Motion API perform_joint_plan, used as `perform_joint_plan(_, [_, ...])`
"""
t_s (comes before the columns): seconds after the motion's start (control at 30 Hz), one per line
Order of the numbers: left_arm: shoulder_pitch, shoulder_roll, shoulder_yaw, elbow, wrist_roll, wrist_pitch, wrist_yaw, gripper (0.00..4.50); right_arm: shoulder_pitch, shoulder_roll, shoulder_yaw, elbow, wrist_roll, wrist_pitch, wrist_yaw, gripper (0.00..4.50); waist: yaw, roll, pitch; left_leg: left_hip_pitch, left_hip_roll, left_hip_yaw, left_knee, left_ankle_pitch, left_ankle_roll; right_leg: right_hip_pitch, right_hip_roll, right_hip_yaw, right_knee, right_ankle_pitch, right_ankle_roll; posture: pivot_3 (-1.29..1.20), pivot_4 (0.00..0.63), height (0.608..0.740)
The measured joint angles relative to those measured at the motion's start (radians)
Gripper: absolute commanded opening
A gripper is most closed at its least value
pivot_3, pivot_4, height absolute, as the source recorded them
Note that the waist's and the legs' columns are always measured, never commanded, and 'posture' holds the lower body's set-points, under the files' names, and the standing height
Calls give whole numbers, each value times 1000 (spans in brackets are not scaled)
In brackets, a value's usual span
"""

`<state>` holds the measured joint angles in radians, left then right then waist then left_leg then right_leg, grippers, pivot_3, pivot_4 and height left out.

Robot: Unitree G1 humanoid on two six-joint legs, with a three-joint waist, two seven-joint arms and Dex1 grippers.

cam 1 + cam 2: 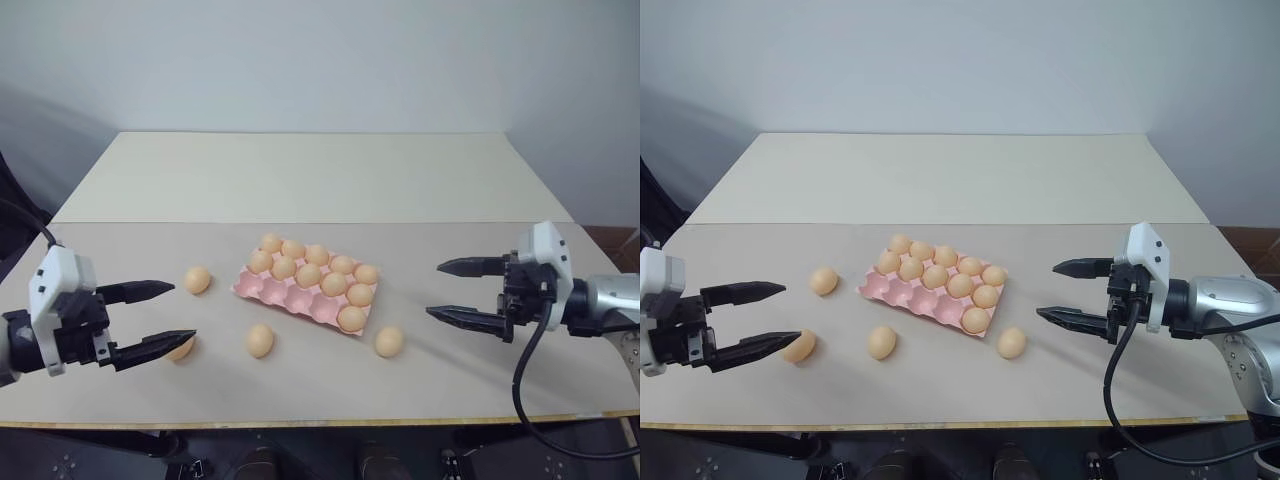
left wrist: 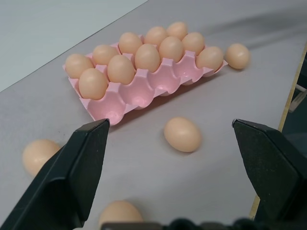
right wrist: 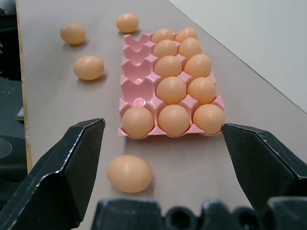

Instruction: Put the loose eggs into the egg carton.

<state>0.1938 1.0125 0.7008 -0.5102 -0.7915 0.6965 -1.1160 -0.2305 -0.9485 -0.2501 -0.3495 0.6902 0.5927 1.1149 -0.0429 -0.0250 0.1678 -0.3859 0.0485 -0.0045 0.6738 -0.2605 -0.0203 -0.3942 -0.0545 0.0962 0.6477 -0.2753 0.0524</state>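
The pink egg carton [image 1: 283, 294] lies at the table's middle, slightly askew, with several eggs in its cups and a row of empty cups along its near side. Several loose eggs lie around it: one [image 1: 197, 279] to its left, one [image 1: 260, 340] in front, one [image 1: 389, 341] at its near right corner, and one [image 1: 180, 349] partly behind my left gripper's lower finger. My left gripper [image 1: 182, 312] hovers open at the left, pointing toward the carton. My right gripper [image 1: 435, 289] hovers open to the carton's right, empty.
The beige table's near edge [image 1: 320, 422] runs just in front of the loose eggs. A second, lighter tabletop [image 1: 310, 175] extends behind, up to a pale wall.
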Motion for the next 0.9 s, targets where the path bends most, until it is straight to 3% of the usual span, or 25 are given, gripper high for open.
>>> perform_joint_plan(0.6, [-40, 24, 2, 50, -12, -4, -54, 4455, -61, -3, 14, 26, -7, 0, 9, 4500, 0, 0, 0, 0, 0, 0, 0, 0, 0, 0, 0, 0, 0, 0, 0, 0, 150, 740])
perform_joint_plan(0.9, [-125, 55, -107, 97, -10, -39, -128, 4455, -65, -78, 41, 31, -56, -8, 39, 4500, 3, 0, 0, 0, 0, 0, 0, 0, 0, 0, 0, 0, 0, 0, 0, 0, 150, 740])
